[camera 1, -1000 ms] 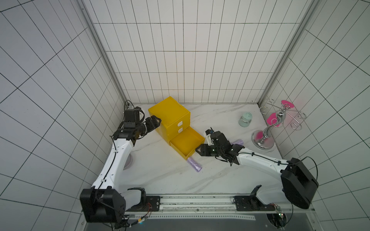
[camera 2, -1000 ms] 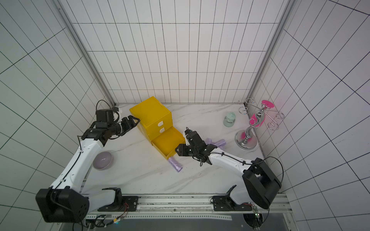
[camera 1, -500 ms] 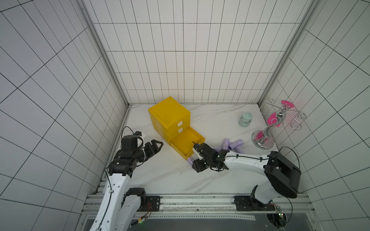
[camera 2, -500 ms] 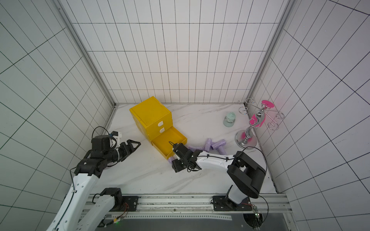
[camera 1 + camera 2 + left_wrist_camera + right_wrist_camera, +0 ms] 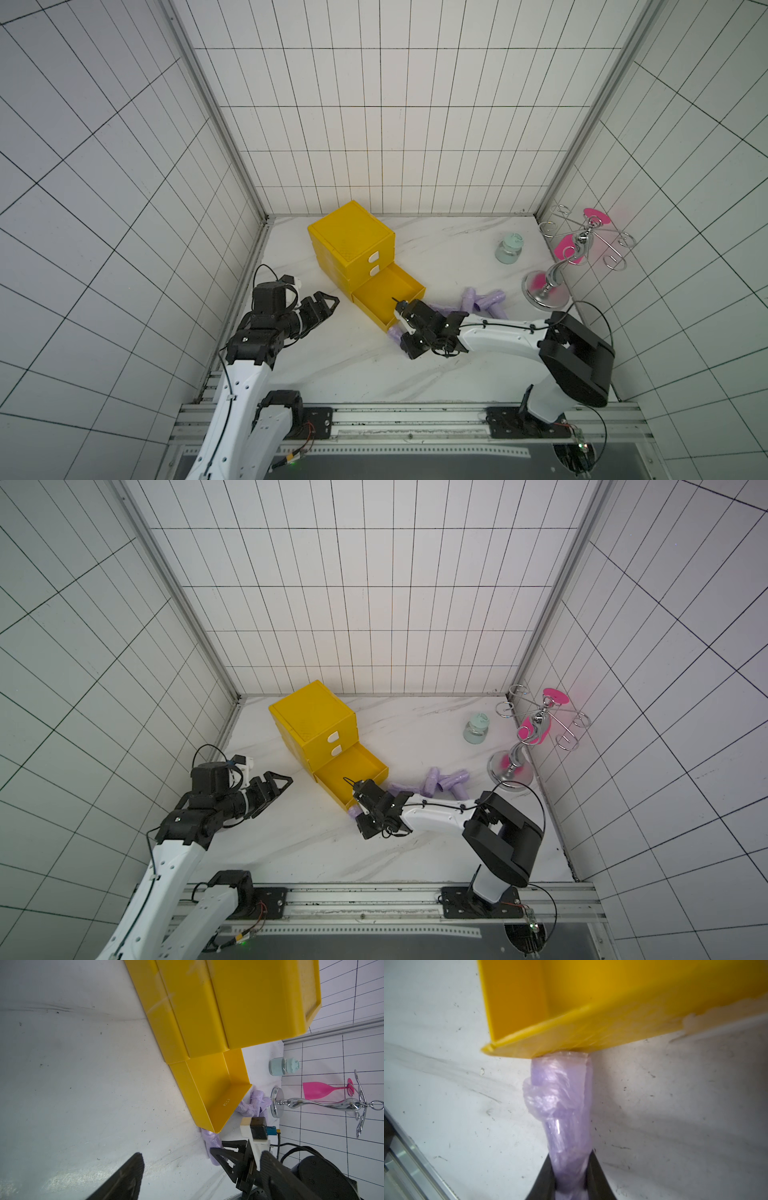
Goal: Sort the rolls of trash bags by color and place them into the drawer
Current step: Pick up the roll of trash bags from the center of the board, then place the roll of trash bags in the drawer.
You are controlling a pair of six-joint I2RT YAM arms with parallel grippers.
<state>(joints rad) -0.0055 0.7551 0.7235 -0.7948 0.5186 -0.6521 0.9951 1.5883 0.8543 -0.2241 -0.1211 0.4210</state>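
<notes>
A lilac roll of trash bags (image 5: 562,1105) lies on the marble beside the near corner of the open yellow drawer (image 5: 380,297), its far end against the drawer's outer wall (image 5: 591,1028). My right gripper (image 5: 571,1155) is shut on the roll's near end; both top views show it low over the table (image 5: 402,334) (image 5: 358,812). The drawer's floor (image 5: 349,771) shows bare. Several more lilac rolls (image 5: 484,301) (image 5: 257,1101) lie in a heap to the right of the drawer. My left gripper (image 5: 328,301) (image 5: 201,1154) hangs open and empty left of the drawer.
The yellow three-drawer cabinet (image 5: 353,241) stands at the back left, its two upper drawers shut. A pale green jar (image 5: 509,248) and a chrome rack with pink glasses (image 5: 557,266) stand at the back right. An aluminium rail (image 5: 395,419) runs along the front edge.
My right gripper moved down and toward the front to the roll at the drawer's corner and closed on it. The left arm pulled back from beside the cabinet toward the front.
</notes>
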